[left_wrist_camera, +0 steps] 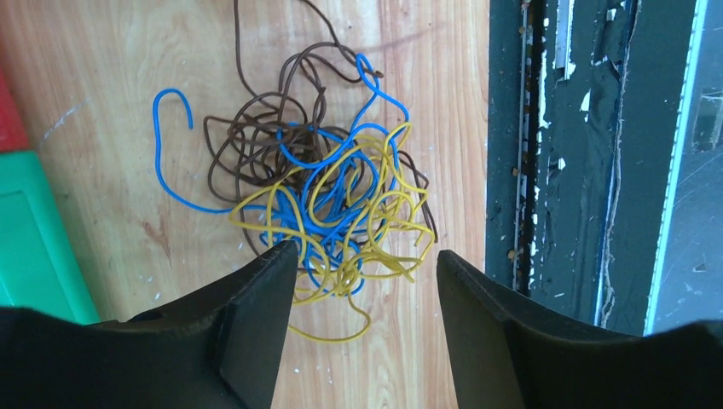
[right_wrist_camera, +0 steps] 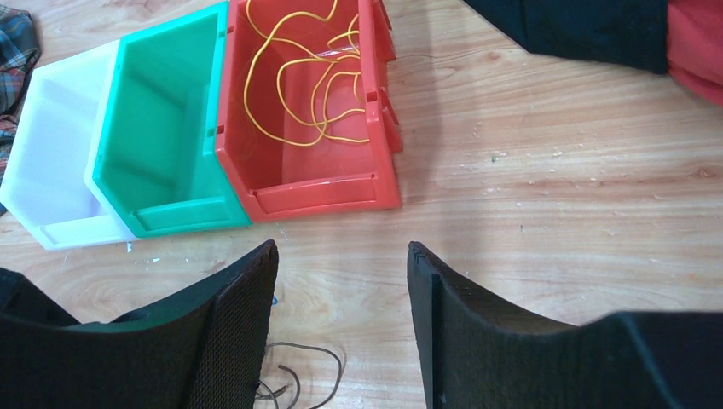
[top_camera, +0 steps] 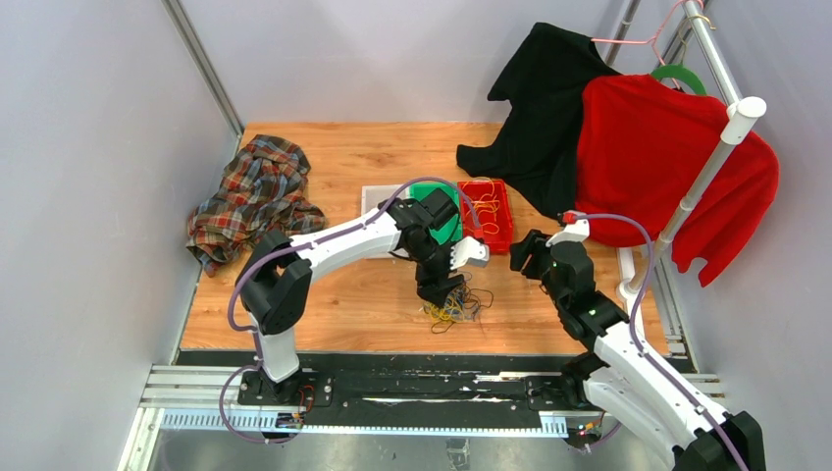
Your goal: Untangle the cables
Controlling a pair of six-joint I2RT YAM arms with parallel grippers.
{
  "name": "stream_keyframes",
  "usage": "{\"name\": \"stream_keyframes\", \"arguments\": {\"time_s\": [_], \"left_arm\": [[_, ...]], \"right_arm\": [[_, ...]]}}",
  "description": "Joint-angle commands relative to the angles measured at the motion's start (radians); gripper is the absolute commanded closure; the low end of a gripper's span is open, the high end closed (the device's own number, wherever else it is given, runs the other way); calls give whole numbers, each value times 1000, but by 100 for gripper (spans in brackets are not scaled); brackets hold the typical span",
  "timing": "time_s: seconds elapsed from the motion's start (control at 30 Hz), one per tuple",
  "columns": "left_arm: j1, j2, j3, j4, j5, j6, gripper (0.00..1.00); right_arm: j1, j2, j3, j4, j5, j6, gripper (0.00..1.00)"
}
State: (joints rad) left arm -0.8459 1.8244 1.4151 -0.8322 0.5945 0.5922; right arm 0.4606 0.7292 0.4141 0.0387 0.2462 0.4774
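Note:
The cables (left_wrist_camera: 328, 196) lie as a small tangle of yellow, blue and dark brown wire on the wood table; the tangle also shows in the top view (top_camera: 453, 306) near the front edge. My left gripper (left_wrist_camera: 367, 256) hangs just above the tangle's near side, open and empty. A loose yellow cable (right_wrist_camera: 311, 81) lies inside the red bin (right_wrist_camera: 379, 111). My right gripper (right_wrist_camera: 343, 251) is open and empty over bare wood in front of the red bin; dark wire ends (right_wrist_camera: 298, 375) show beside its left finger.
A green bin (right_wrist_camera: 111, 145) and a white bin (right_wrist_camera: 34, 196) stand left of the red one. A plaid shirt (top_camera: 257, 191) lies at far left. Black (top_camera: 545, 108) and red (top_camera: 657, 157) garments hang on a rack at right. The dark rail (left_wrist_camera: 580, 153) borders the table.

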Motion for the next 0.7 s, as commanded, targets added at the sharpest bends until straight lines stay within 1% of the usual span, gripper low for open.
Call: {"name": "stream_keyframes", "arguments": {"time_s": [0.0, 0.07, 0.1, 0.17, 0.27, 0.33, 0.37, 0.43, 0.53, 0.6, 0.67], "left_arm": [[-26, -10, -33, 67, 36, 9, 37], [-28, -4, -44, 87, 24, 2, 42], [-28, 2, -44, 94, 17, -6, 47], [-28, 5, -43, 112, -7, -22, 61], [-28, -7, -51, 114, -26, -19, 78], [-28, -23, -50, 109, -65, -36, 94], [-25, -35, -49, 101, -90, -42, 98], [-11, -69, -42, 78, -128, -52, 99], [40, -126, -16, 34, -126, -112, 99], [79, -167, 1, -5, -114, -147, 99], [96, -214, 2, -32, -124, -155, 99]], "right_arm": [[15, -25, -23, -4, 1, 13, 43], [15, -25, -20, -4, -2, 13, 44], [15, -26, -19, -6, -3, 14, 45], [15, -28, -17, -5, -11, 12, 46], [15, -23, -14, -3, -28, 10, 45], [15, -20, -12, 7, -51, 9, 45], [15, -19, -11, 18, -72, 6, 45], [15, -9, -12, 47, -121, -1, 43], [27, 26, 0, 91, -191, -17, 41], [65, 56, 13, 113, -220, -38, 37], [120, 71, 23, 150, -213, -56, 36]]}}
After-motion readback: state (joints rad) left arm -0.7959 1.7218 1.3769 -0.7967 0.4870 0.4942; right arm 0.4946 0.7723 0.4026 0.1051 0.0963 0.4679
